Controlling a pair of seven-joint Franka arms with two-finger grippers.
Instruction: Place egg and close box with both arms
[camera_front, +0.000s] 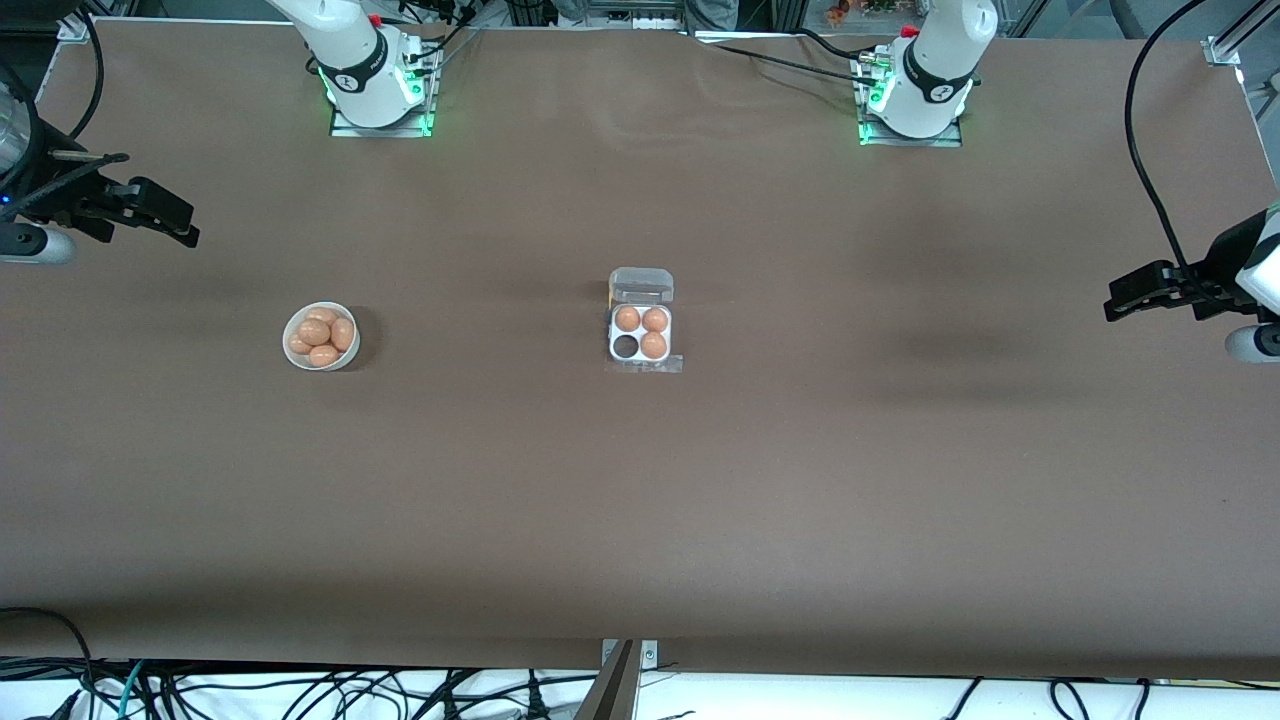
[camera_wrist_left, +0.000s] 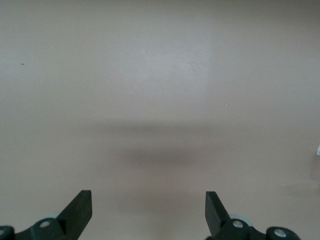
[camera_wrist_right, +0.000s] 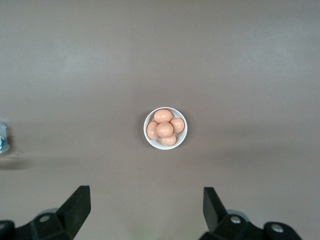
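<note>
The clear egg box sits mid-table with its lid open. Three brown eggs fill three cells; one cell is empty. A white bowl with several brown eggs stands toward the right arm's end; it also shows in the right wrist view. My right gripper is open and empty, high over the table at the right arm's end; its fingers are wide apart. My left gripper is open and empty over bare table at the left arm's end, with its fingers apart.
The brown table stretches wide around the box and bowl. The arm bases stand along the edge farthest from the front camera. Cables lie below the table's near edge.
</note>
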